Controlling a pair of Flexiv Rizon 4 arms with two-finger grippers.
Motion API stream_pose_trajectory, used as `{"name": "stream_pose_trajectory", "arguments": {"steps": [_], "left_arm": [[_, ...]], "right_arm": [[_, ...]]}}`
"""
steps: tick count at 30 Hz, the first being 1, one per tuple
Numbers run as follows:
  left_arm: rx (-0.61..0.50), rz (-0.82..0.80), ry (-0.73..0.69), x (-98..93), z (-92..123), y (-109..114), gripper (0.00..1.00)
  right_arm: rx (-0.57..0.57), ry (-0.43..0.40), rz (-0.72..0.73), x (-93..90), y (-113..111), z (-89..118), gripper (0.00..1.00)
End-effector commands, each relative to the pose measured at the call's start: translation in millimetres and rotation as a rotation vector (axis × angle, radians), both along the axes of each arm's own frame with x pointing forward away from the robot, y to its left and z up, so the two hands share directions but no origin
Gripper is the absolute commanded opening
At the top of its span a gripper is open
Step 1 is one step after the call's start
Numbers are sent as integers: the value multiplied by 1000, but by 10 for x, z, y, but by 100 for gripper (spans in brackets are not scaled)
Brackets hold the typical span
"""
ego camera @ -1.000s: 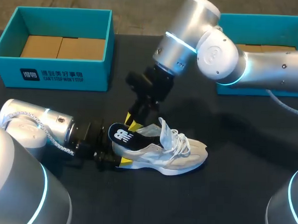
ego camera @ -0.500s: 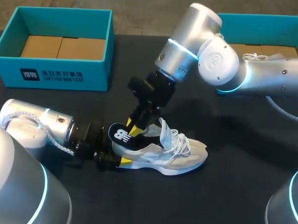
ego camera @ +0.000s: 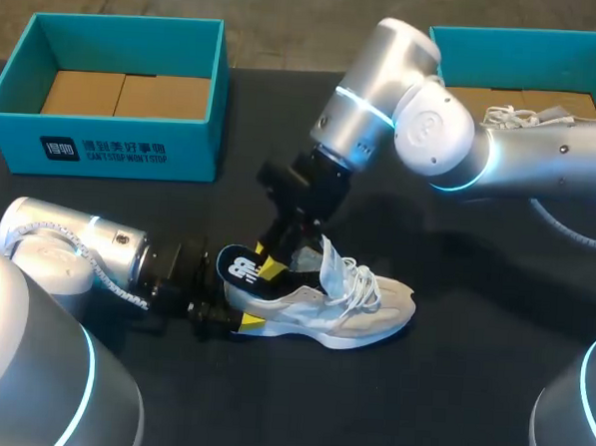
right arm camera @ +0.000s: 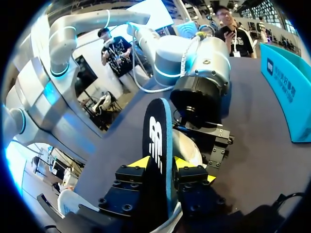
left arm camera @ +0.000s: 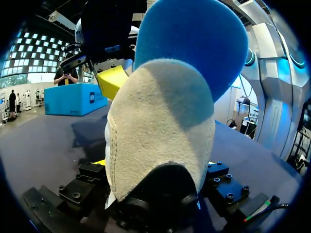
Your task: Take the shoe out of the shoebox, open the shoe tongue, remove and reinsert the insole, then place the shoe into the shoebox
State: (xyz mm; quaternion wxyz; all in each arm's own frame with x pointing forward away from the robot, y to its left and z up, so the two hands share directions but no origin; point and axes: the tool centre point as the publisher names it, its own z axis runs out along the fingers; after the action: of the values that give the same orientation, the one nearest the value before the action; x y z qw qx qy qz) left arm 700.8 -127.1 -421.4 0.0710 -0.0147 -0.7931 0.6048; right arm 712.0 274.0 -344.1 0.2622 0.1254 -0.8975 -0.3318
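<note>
A cream shoe stands upright on the black table, toe to the right, its tongue and laces pulled up. My left gripper holds its heel from the left; in the left wrist view the beige heel fills the gap between the fingers of that gripper. A dark blue insole stands up out of the heel opening. My right gripper comes down onto it. In the right wrist view the insole sits edge-on between the two yellow tips of the right gripper, which close in on it from both sides.
A teal shoebox with cardboard in its bottom stands at the back left. A second teal shoebox at the back right holds another white shoe. My right arm crosses above the table's middle.
My right gripper has come down and slightly to the right over the insole, its fingers closing in on it. The left arm and the shoe have stayed put.
</note>
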Motion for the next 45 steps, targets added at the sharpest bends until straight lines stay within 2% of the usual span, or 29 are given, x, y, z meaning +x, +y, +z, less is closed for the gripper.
{"name": "stream_pose_trajectory", "arguments": {"steps": [1, 16, 19, 21, 31, 45], "left_arm": [[0, 1, -1, 11, -54, 18, 0], [0, 1, -1, 11, -54, 18, 0], [0, 1, -1, 11, -54, 18, 0], [0, 1, -1, 11, -54, 18, 0], [0, 1, -1, 11, -54, 18, 0], [0, 1, -1, 11, -54, 18, 0]], "right_arm": [[-1, 6, 4, -20, 17, -14, 23], [-13, 46, 35, -85, 66, -77, 19], [-13, 49, 34, -85, 60, -80, 13], [-15, 48, 35, -84, 54, -71, 0], [-23, 33, 35, -67, 54, 2, 0], [30, -61, 13, 15, 56, 252, 0]]}}
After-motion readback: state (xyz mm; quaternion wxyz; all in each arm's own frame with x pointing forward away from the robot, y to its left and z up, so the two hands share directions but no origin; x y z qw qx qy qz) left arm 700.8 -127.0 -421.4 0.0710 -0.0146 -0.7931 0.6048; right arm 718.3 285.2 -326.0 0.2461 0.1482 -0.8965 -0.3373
